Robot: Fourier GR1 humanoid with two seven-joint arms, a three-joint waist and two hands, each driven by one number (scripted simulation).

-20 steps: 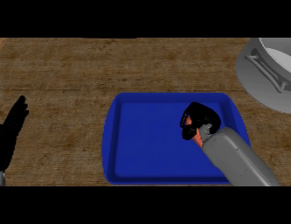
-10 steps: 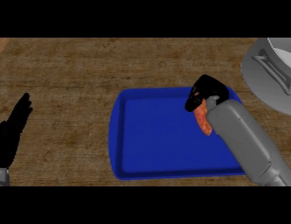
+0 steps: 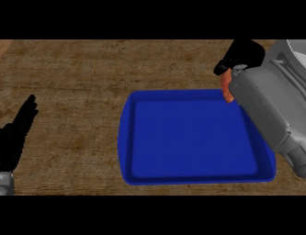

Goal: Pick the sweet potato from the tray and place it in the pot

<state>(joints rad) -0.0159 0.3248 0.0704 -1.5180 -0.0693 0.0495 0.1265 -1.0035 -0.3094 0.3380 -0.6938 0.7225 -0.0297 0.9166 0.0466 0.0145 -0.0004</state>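
With fingers curled round it, the right hand [image 3: 239, 56] holds the sweet potato [image 3: 228, 89]; only an orange sliver shows, below the hand and against the grey forearm, so the exact contact points are hidden. Position: above the tray's far right corner, just left of the pot [image 3: 303, 64].

Handling, judged: root vegetable, stiff, will not deform under the fingers. Moderately heavy for its size. Skin dull, probably not slippery. Not fragile; a short drop into the pot should do no harm. Tapered ends would slide out of a grip, so the thick middle is the place to hold. Visible part hangs down toward the wrist, suggesting the hold is nearer one end; cannot confirm.

Blue tray [image 3: 129, 137] holds nothing visible. Pot at the right edge, grey, partly covered by the forearm.

Left hand [image 3: 7, 142] rests at the left edge, fingers straight and up, holding nothing, well apart from the tray.
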